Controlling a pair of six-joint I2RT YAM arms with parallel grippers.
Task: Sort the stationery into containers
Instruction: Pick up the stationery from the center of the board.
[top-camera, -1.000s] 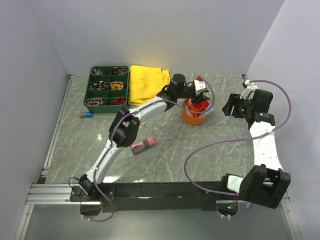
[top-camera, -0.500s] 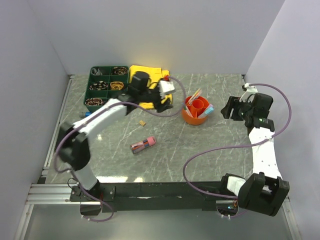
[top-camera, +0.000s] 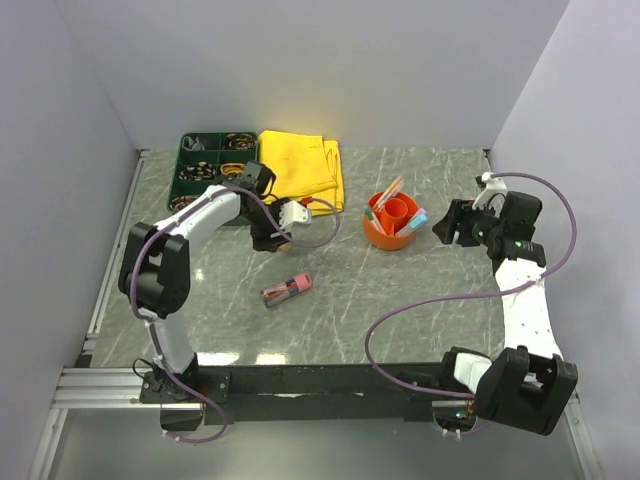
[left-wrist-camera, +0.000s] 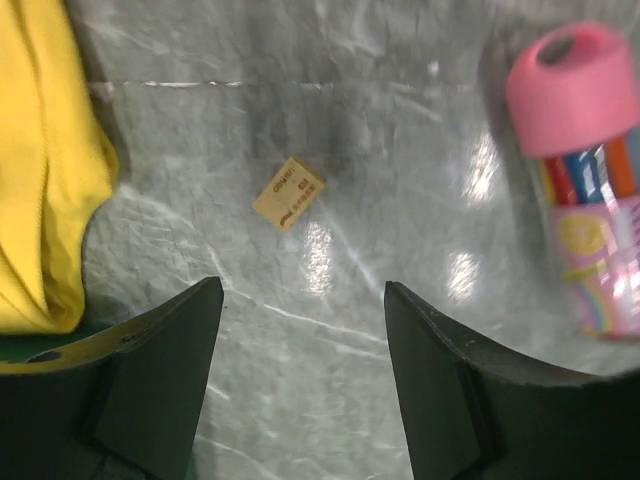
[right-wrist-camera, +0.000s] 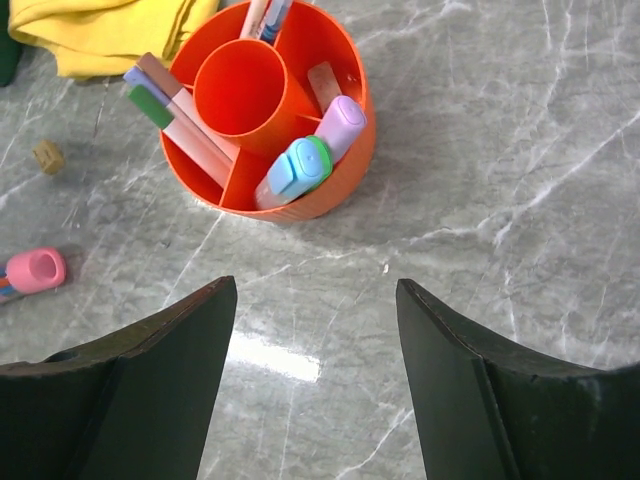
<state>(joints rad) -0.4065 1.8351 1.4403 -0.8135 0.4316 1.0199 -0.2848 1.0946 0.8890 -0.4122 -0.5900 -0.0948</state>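
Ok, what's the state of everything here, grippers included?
left gripper: open, empty
right gripper: open, empty
orange pot: upright, pens in outer sections, centre tube empty
pink-capped marker tube: lying on its side
tan bit: lying loose, ungripped
yellow cloth: folded
green tray: compartments filled

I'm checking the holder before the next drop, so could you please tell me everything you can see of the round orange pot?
The orange pot is round, plastic-looking, standing upright on the grey marbled table. An empty central tube and radial dividers split it into compartments holding pens, among them a blue-capped highlighter and a lilac-capped one. Outside, only the table touches it.
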